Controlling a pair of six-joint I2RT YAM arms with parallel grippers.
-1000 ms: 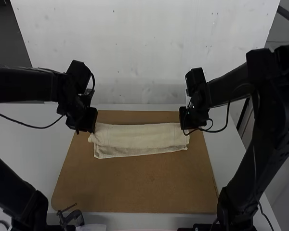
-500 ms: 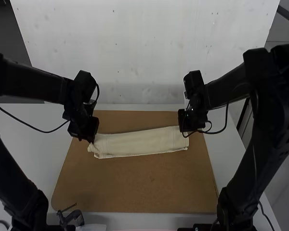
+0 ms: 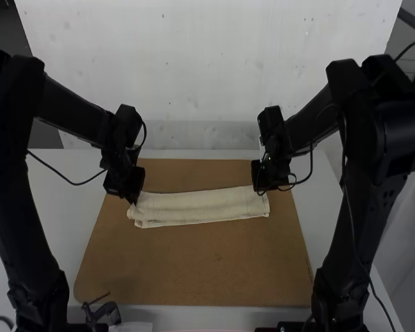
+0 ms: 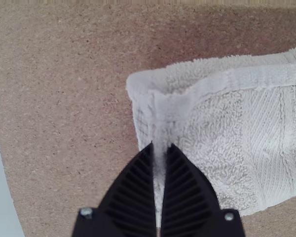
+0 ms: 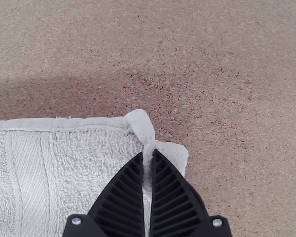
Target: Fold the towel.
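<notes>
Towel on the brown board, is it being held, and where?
Yes, the towel is held at both short ends: the left hand pinches the left end near a corner, the right hand the right end near a corner.

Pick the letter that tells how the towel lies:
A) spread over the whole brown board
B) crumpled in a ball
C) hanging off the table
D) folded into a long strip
D: the towel lies as a strip across the brown board, layers showing near the left gripper.
</notes>
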